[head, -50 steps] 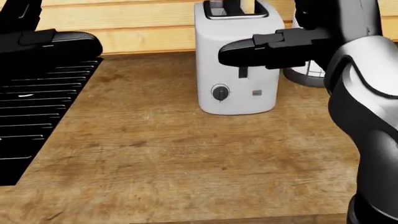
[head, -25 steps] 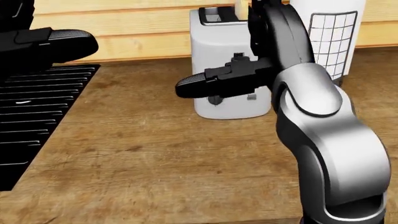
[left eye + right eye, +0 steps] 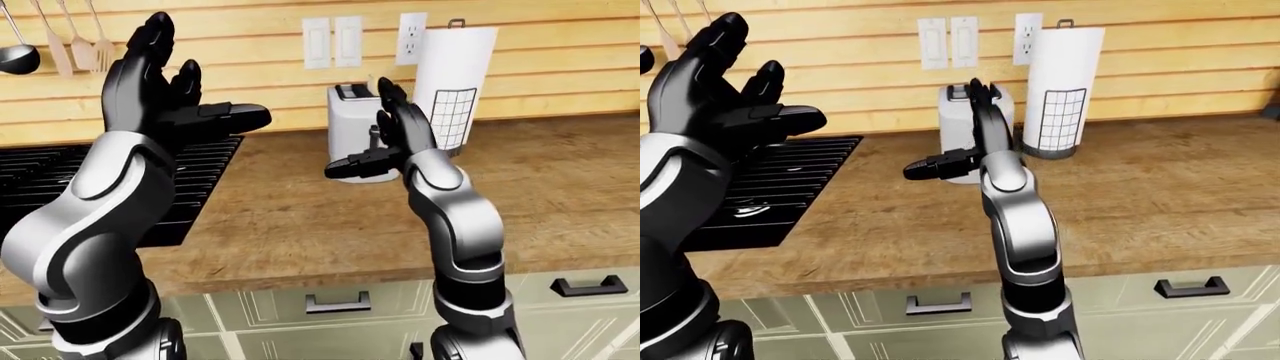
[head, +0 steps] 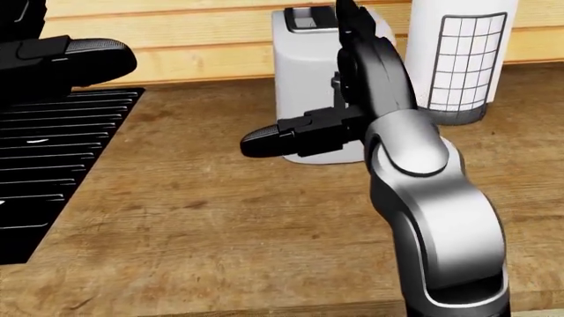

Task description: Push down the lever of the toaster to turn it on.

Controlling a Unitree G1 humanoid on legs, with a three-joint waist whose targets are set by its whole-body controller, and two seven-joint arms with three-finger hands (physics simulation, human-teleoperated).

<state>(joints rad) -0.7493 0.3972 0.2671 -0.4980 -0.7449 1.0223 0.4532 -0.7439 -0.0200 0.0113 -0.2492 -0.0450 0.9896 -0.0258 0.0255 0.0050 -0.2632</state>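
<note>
The white toaster (image 4: 304,66) stands on the wooden counter (image 4: 220,218) against the wall. Its dark lever (image 4: 336,82) shows at the edge of my right hand, partly hidden, and its knob is hidden. My right hand (image 4: 357,72) is open in front of the toaster, fingers pointing up and thumb (image 4: 282,140) sticking out to the left. I cannot tell whether it touches the lever. My left hand (image 3: 165,90) is open and empty, raised high at the left over the stove.
A black stove top (image 4: 53,152) fills the left. A paper towel roll (image 4: 458,59) stands just right of the toaster. Wall outlets (image 3: 335,41) and hanging utensils (image 3: 60,37) are on the plank wall. Cabinet drawers (image 3: 338,303) are below the counter edge.
My right hand swung from the right of the toaster to its face, fingers now upright and thumb lower and further left. The view shifted slightly. The left hand stayed raised.
</note>
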